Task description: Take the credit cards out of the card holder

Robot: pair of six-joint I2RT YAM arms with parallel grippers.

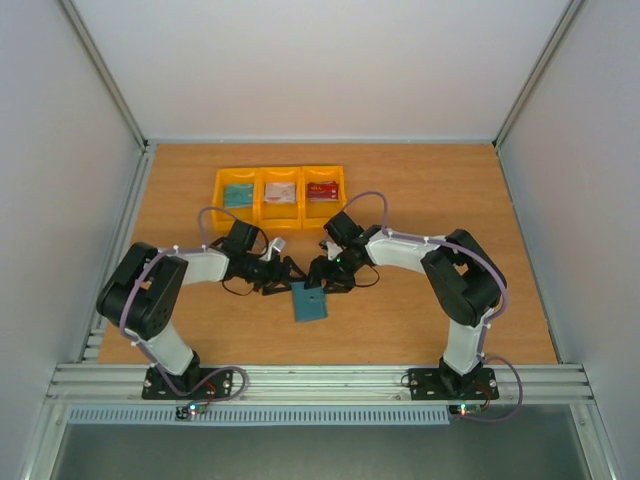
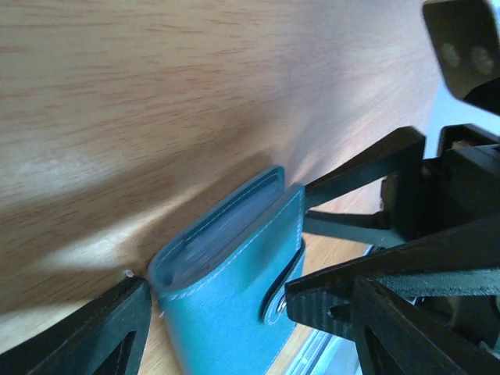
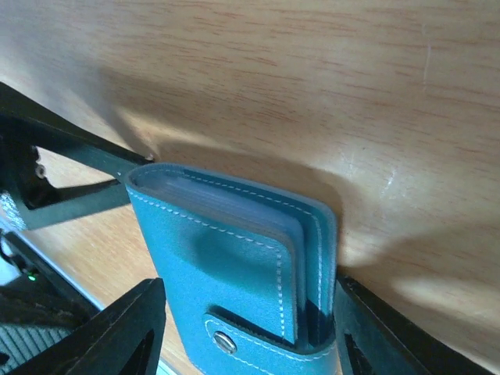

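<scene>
While the left gripper (image 1: pixel 288 277) straddles the holder (image 1: pixel 309 302) with jaws spread wide (whether they pinch it I cannot tell), the right gripper (image 1: pixel 322 280) brackets the same far end likewise, probably to steady it for unsnapping. It lies mid-way along the bench (image 1: pixel 420 210), toward the near edge, with room on each side — only bins (image 1: pixel 258 190) with cards (image 1: pixel 281 193) line the far edge.

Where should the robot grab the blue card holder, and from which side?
Probably across its two thin long edges, coming down from above. The card holder is closed and looks to lie flat, so only those edges offer fingers something to pinch. Stay off the snap strap that wraps its open edge, so it can still be undone.
</scene>
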